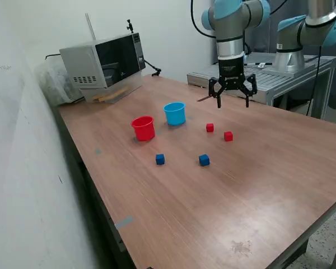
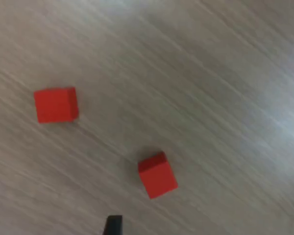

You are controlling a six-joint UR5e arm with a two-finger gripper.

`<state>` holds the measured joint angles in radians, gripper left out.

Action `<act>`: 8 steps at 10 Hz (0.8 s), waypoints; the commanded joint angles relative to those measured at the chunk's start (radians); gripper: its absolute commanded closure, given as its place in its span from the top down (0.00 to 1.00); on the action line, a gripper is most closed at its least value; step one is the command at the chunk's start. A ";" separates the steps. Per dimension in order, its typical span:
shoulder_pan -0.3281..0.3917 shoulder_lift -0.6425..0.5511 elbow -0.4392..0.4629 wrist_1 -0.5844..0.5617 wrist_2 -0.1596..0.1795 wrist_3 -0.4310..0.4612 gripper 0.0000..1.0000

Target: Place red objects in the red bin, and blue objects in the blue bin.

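Two small red cubes [image 1: 210,128] [image 1: 228,136] lie on the wooden table [image 1: 257,185]; the wrist view shows both, one [image 2: 56,105] and the other [image 2: 158,176]. Two dark blue cubes [image 1: 160,159] [image 1: 204,160] lie nearer the front. The red bin [image 1: 143,128] and the light blue bin [image 1: 175,113] stand upright side by side toward the exterior view's left. My gripper [image 1: 232,104] hangs open above the table, higher than and behind the red cubes, holding nothing. Two dark fingertips show at the wrist view's edge.
A microwave-like grey box [image 1: 103,64] sits at the table's back corner on the exterior view's left. A metal bench [image 1: 280,75] with a second arm base [image 1: 294,47] stands behind the table. A wall runs along the exterior view's left.
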<state>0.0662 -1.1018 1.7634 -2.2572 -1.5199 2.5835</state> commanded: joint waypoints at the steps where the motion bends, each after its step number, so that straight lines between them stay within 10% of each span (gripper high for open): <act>1: -0.016 0.057 0.028 -0.056 0.003 -0.197 1.00; 3: -0.020 0.071 0.027 -0.082 0.033 -0.414 1.00; 8: -0.017 0.121 0.013 -0.082 0.099 -0.460 1.00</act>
<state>0.0485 -1.0201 1.7873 -2.3364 -1.4639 2.1617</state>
